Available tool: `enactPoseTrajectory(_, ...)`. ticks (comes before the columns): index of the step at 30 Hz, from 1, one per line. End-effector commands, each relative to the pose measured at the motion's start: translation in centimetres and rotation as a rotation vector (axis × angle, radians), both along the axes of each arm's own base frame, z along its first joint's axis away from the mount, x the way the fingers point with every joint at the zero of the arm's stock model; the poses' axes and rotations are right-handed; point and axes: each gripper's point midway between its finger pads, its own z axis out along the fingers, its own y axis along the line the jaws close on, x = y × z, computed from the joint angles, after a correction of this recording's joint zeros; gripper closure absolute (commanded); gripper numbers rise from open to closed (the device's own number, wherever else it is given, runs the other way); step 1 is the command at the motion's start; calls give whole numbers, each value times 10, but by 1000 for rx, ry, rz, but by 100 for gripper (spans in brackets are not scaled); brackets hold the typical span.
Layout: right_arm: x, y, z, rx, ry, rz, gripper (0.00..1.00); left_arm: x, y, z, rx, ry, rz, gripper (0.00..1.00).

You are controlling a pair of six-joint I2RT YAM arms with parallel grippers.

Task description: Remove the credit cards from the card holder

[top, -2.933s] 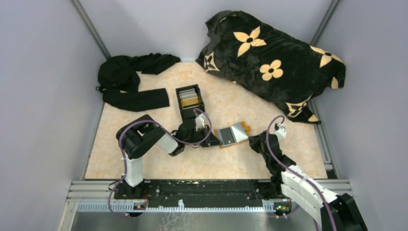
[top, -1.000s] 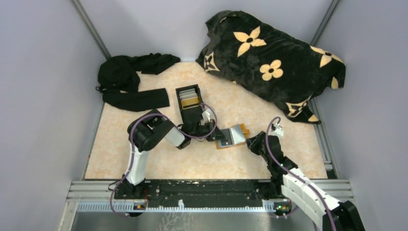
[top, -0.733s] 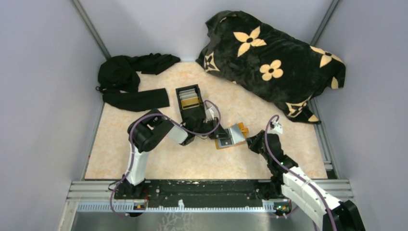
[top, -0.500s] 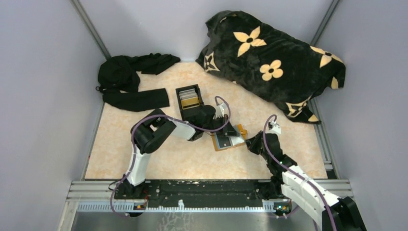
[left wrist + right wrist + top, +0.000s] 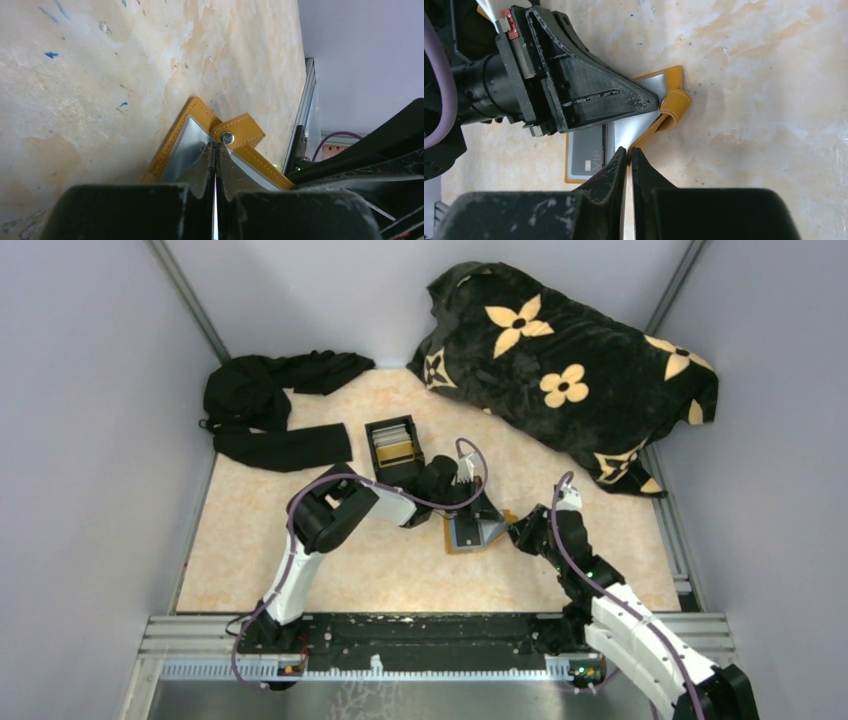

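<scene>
The orange card holder [image 5: 453,543] lies open mid-table, a grey credit card [image 5: 470,532] showing inside. In the right wrist view a dark grey card marked VIP [image 5: 586,150] sits in its lower half and a silvery card [image 5: 634,131] in the raised half. My left gripper [image 5: 487,519] is shut with nothing between its fingers, and its tip [image 5: 216,148] rests on the holder's fold beside the snap strap [image 5: 239,131]. My right gripper [image 5: 628,150] is shut on the orange edge of the holder's raised half, reaching in from the right.
A black open-topped box [image 5: 392,445] holding more cards stands just behind the left arm. Black clothing [image 5: 270,415] lies at the back left and a black flowered blanket [image 5: 570,360] at the back right. A metal rail [image 5: 672,530] borders the table's right side.
The left arm has stretched rightward across the holder, which has turned and shifted slightly. The right gripper has moved in up and left to the holder's right edge and closed on it.
</scene>
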Motion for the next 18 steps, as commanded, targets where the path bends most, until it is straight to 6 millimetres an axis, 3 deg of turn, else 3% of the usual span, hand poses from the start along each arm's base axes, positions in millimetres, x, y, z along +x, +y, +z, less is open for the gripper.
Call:
enactPoseTrajectory(1, 18, 29, 62, 105, -147, 98, 94, -5, 13, -39, 90, 49, 4, 100)
enactPoseTrajectory(5, 21, 39, 53, 113, -104, 134, 96, -5, 15, -38, 95, 38, 9, 100)
enactPoseTrajectory(8, 21, 33, 67, 113, -156, 108, 97, -4, 18, -42, 104, 41, 13, 100)
enactPoseTrajectory(11, 18, 31, 91, 88, -237, 140, 84, -5, 21, -47, 103, 55, 11, 100)
enactPoseTrajectory(14, 17, 33, 99, 46, -219, 179, 77, -6, 20, -48, 100, 54, 7, 100)
enactPoseTrajectory(17, 16, 44, 103, 85, -238, 227, 77, -7, 20, -46, 92, 57, -1, 100)
enactPoseTrajectory(18, 15, 47, 96, 99, -223, 240, 79, -7, 20, -45, 88, 56, -2, 100)
